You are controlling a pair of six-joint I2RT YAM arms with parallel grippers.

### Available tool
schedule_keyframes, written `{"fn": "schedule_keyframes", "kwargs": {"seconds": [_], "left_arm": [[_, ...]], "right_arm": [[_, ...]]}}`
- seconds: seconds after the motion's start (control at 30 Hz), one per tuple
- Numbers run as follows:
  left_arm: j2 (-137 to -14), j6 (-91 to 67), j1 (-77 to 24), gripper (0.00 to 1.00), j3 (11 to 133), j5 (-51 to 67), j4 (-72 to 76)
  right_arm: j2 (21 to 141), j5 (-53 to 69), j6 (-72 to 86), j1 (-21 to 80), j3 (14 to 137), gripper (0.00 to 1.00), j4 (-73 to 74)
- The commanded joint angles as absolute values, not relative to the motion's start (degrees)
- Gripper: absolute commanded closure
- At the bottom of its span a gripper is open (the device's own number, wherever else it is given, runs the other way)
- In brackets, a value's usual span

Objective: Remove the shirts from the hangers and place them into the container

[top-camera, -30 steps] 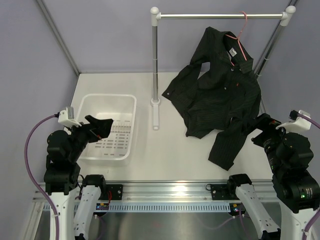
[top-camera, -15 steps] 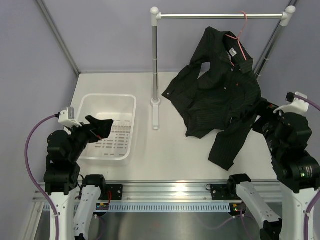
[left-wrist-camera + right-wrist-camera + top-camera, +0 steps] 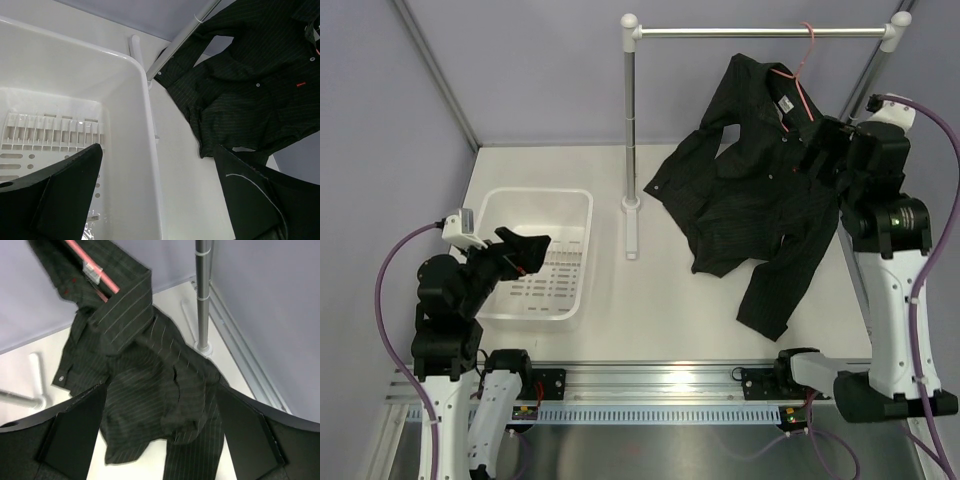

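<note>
Robot lab cell: framed white table (image 3: 660, 300)

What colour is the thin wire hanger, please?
The wire hanger is pink, clearest in right wrist view.

Bright even light, faint shadows, slight blur on shirt (image 3: 150, 375)

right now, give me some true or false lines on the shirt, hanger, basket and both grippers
1. The shirt hangs on the pink hanger, hooked over the rail. True.
2. The left gripper is open above the basket. True.
3. The shirt lies in the basket. False: it is on the hanger, with its lower part draped on the table.
4. The right gripper is shut on the collar. False: it is open near the shirt's shoulder and holds nothing.
</note>
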State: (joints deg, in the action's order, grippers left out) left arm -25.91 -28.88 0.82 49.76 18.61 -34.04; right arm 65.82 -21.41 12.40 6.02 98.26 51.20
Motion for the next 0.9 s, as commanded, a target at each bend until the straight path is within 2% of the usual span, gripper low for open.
{"fn": "schedule_keyframes", "kwargs": {"seconds": [0.0, 0.2, 0.33, 0.47, 0.67, 0.73, 0.8, 0.87], "left_arm": [[-26.54, -27.60, 0.97, 0.01, 48.61, 21.53, -29.54], [-28.30, -26.90, 0.88, 0.01, 48.08, 23.11, -27.60], [-29.53, -26.02, 0.97, 0.01, 48.16, 23.55, -26.98], [-30.15, -25.93, 0.97, 0.01, 47.81, 23.38, -26.11], [-30.59, -26.10, 0.97, 0.01, 47.72, 23.38, -25.49], [-30.59, -26.10, 0.97, 0.01, 47.55, 23.64, -25.49], [-30.50, -26.19, 0.97, 0.01, 47.20, 23.64, -25.23], [-30.67, -26.28, 0.97, 0.01, 47.20, 23.56, -25.31]], "right_arm": [[69.34, -21.63, 7.65, 2.82, 99.85, 0.02, 46.33], [74.69, -20.13, 6.15, 0.44, 100.19, 0.06, 42.02], [77.34, -15.40, 6.59, -1.41, 102.74, 0.09, 41.93], [77.17, -11.61, 7.03, -1.41, 100.21, 0.13, 39.73], [76.55, -3.35, 7.65, -1.41, 97.04, 0.42, 36.74], [76.29, -0.37, 7.74, -1.41, 96.42, 0.61, 35.78], [75.94, 2.27, 8.00, -1.41, 95.63, 0.62, 35.25], [76.20, 3.25, 7.82, -1.41, 95.54, 0.70, 35.07]]}}
